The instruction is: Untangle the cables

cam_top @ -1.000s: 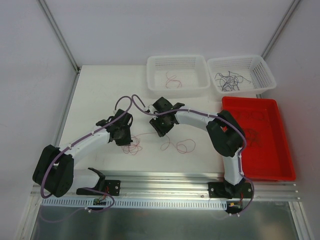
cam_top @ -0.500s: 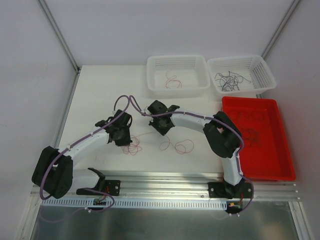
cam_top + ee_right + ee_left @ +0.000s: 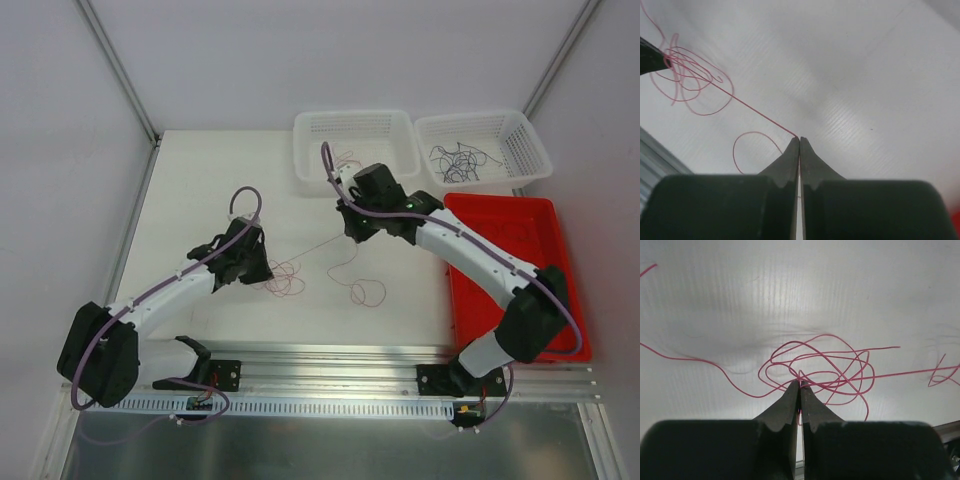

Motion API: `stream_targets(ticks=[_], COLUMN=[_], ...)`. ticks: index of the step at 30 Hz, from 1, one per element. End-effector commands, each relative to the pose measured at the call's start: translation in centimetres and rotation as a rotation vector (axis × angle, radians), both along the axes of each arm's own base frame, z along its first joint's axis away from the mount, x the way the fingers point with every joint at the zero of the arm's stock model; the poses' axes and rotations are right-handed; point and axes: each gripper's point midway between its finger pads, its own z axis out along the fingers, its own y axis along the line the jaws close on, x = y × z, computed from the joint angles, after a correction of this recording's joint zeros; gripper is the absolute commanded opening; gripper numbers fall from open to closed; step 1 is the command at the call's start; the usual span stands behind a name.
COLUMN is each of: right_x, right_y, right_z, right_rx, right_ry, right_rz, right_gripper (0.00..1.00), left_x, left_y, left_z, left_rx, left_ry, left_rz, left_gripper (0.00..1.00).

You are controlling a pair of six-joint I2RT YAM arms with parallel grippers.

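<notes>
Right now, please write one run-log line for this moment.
left gripper: shut on red cable tangle | right gripper: shut on red strand | strand: taut between grippers

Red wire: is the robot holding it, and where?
Yes. The left gripper pinches the red wire in its tangled clump; the right gripper pinches a strand stretched straight out from that clump.

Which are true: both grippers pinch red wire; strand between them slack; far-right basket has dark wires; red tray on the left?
1. The left gripper and right gripper are each shut on red wire. True.
2. The strand between them is slack. False: it runs straight and taut.
3. The far-right basket holds dark wires. True.
4. The red tray is on the left. False: it is on the right.
</notes>
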Motion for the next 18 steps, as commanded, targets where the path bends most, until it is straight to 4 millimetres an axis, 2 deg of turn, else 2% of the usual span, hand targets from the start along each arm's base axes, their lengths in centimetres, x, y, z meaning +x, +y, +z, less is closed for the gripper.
stream_targets(ticks=[1,4,6,10,13,14,15,17,18], right_x=[1.0,0.2,-0.2,-1.4,-1.7,-1.7,-1.8,-2.0,-1.9], right_y=[-4.9,-5.1,-5.4,-4.7,-4.7,-4.7,-4.4,-3.8,-3.7], right_z=[5.8,9.7,11.5,13.0,12.7,12.4,11.7,10.3,9.7], right_rx=[0.016,0.092,0.127,0.197,0.198,0.194,0.186,0.176,0.173], right_ry=[-0.099,-0.153,-0.184,-0.180,-0.171,-0.167,-0.149,-0.103,-0.087], right_rz=[-0.146,-0.133,-0.137,-0.094,-0.090,-0.081,-0.068,-0.048,-0.052], right_gripper=[0.01,0.01,0.01,0.01,0.01,0.01,0.01,0.02,0.09], left_x=[-2.5,-2.5,-2.4,-1.9,-1.7,-1.6,-1.6,-1.7,-1.8], left_y=[3.1,3.0,2.9,2.1,2.0,2.1,2.1,2.2,2.2], left_z=[-1.8,-1.7,-1.4,0.0,1.1,1.6,1.9,2.1,2.4], left_rx=[0.128,0.122,0.108,0.058,0.031,0.023,0.019,0.013,0.003], left_ry=[0.090,0.086,0.079,0.027,-0.031,-0.054,-0.066,-0.080,-0.093], left_rz=[0.041,0.048,0.048,0.031,0.023,0.020,0.020,0.025,0.030], left_gripper=[0.00,0.00,0.01,0.17,0.29,0.35,0.52,0.71,0.78])
